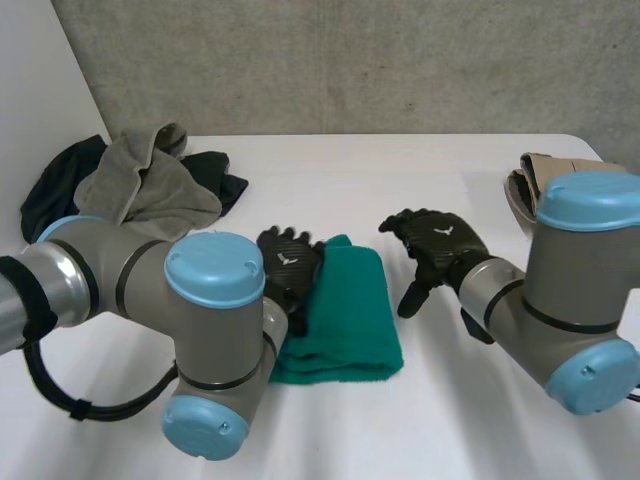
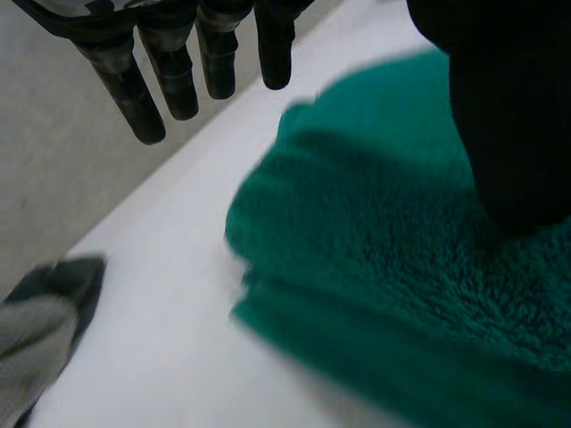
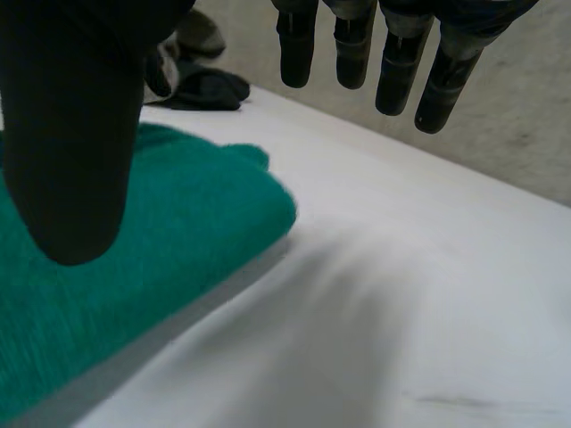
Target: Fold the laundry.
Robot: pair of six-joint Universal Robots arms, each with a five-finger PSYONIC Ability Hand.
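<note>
The green towel is laid long, near to far. The left hand is spread loose at its left edge, the right hand loose to its right.

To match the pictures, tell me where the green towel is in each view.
Head view: green towel mid-table, left hand at its edge.
Left wrist view: under that hand's thumb.
Right wrist view: beside the right hand, at.
Shared landmark: the grey clothes pile.
</note>
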